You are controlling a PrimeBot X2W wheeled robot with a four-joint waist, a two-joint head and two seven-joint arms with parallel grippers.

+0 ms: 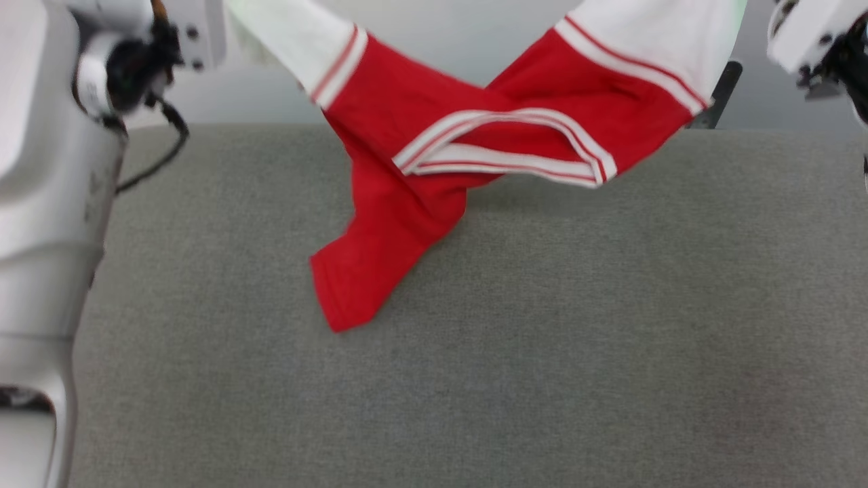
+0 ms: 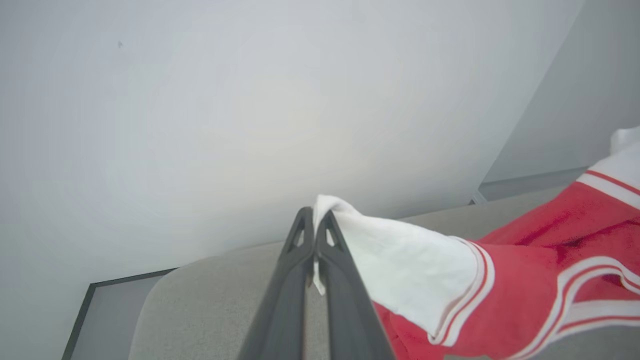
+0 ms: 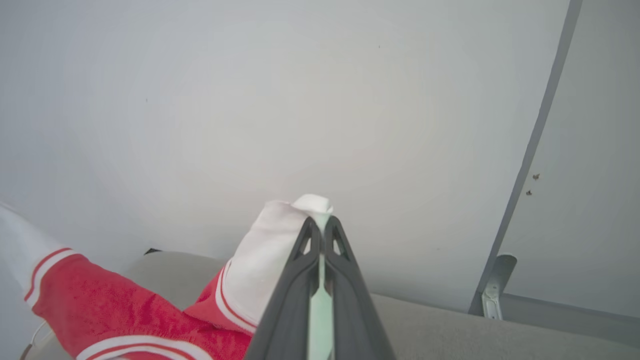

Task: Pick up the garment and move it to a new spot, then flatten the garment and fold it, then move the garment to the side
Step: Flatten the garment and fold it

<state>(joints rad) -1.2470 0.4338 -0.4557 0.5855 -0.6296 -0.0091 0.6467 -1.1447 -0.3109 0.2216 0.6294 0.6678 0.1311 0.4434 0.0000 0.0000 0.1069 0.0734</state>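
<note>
You are holding the garment [image 1: 407, 122] in the air over the far half of the bench [image 1: 610, 325], strung between both arms. Your left hand [image 2: 314, 220] is pinching shut on the end of one white sleeve [image 2: 400, 260]. Your right hand [image 3: 320, 227] is clamping shut on the end of the other sleeve [image 3: 260, 260]. A little fold of white cloth is poking out past the tip of each hand.

The red body is sagging between them and twisting so that its two halves are crossing. The striped neck trim [image 1: 502, 146] is hanging near the bench's far edge. One red hem corner [image 1: 346, 291] is trailing down and appears to be resting on the bench's middle.

This is looking like light, limp knit cloth, so it is going to drape, swing and bunch rather than keep a shape. It is not fragile. The thin sleeve ends are giving you little to grip, so a sharp tug is likely to pull them free.

For flattening, I judge you are better off untwisting the body first. Then take hold at the shoulders or the hem corners and lay it onto the bench hem first.
</note>
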